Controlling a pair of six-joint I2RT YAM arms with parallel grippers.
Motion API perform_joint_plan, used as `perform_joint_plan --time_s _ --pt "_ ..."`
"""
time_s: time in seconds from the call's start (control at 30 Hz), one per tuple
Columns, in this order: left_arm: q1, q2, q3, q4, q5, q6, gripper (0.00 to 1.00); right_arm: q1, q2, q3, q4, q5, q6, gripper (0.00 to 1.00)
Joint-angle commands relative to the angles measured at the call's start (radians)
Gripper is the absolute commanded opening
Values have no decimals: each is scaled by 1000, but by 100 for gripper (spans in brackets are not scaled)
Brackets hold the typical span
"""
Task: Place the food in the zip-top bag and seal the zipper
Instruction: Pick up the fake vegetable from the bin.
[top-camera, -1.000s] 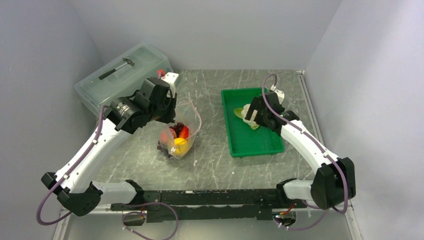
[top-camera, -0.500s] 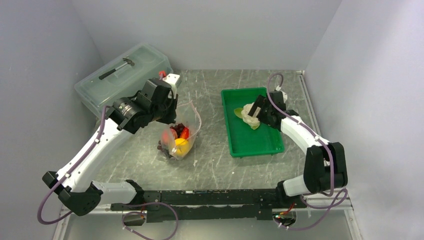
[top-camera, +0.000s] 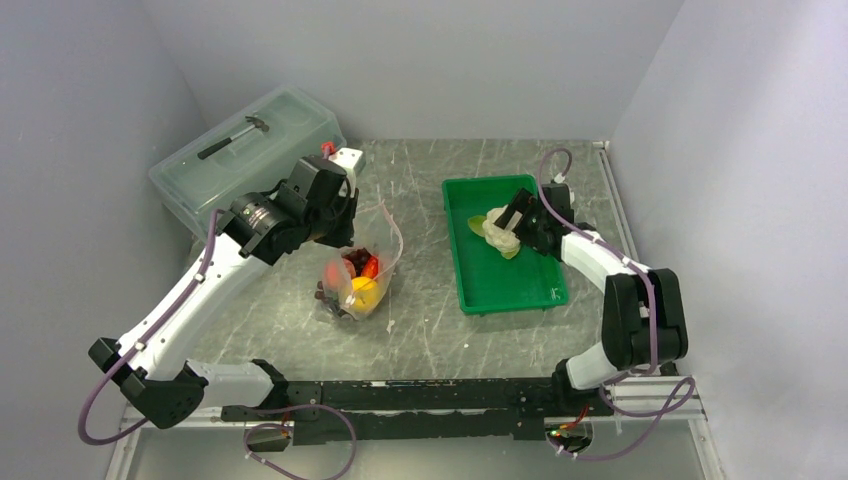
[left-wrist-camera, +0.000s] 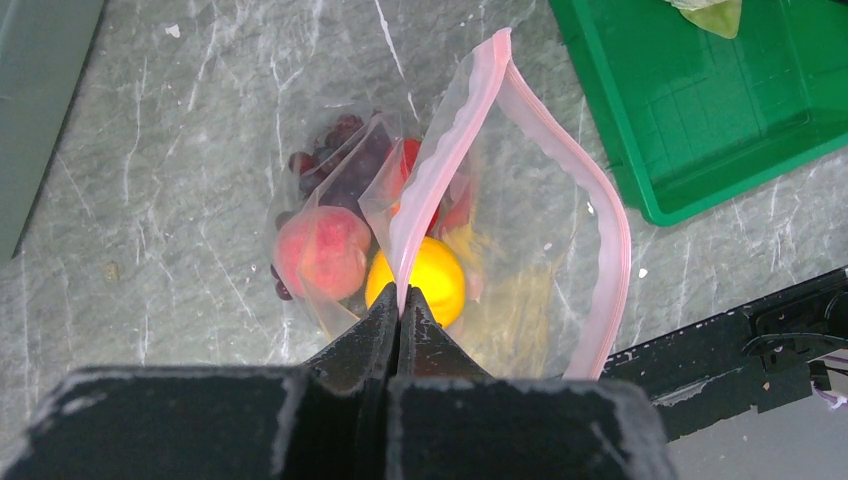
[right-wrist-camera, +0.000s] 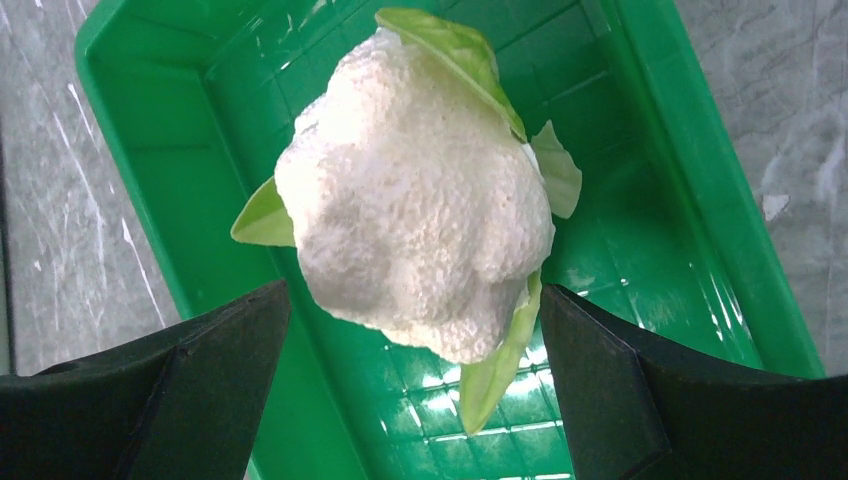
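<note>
One food item, the cauliflower (right-wrist-camera: 420, 190), remains in the tray (top-camera: 520, 290). Over the last second the right arm (top-camera: 598, 262) has drawn its elbow toward the tray, and the right jaws stand wide open on either side of the cauliflower, so a grasp seems next. Left of the tray, the left jaws stay closed on the zipper (left-wrist-camera: 450, 150), holding the bag (left-wrist-camera: 530, 250) open. Only the left wrist view clearly shows the peach (left-wrist-camera: 322, 250) and orange (left-wrist-camera: 432, 275) inside; the top view blurs them.
</note>
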Motion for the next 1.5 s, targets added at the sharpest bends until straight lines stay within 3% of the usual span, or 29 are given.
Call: perform_joint_plan --time_s 0.0,0.43,0.53,0.6,0.77,0.9,1.47 --pt "1 3 36 0 17 -11 0 -10 31 4 94 -21 14 100" --pt "0 6 47 -14 13 -17 0 -12 117 36 125 -65 26 99" --pt "0 3 46 -11 15 -19 0 -12 114 32 133 -70 28 94" --pt "1 0 43 -12 14 -21 0 -13 115 35 132 -77 27 85" --pt "0 -6 39 -16 18 -25 0 -12 110 49 124 -96 18 47" --pt "0 -14 29 -15 18 -25 0 -10 70 43 108 -104 12 32" --pt "1 -20 19 0 37 -32 0 20 -274 25 -61 -92 -51 30"
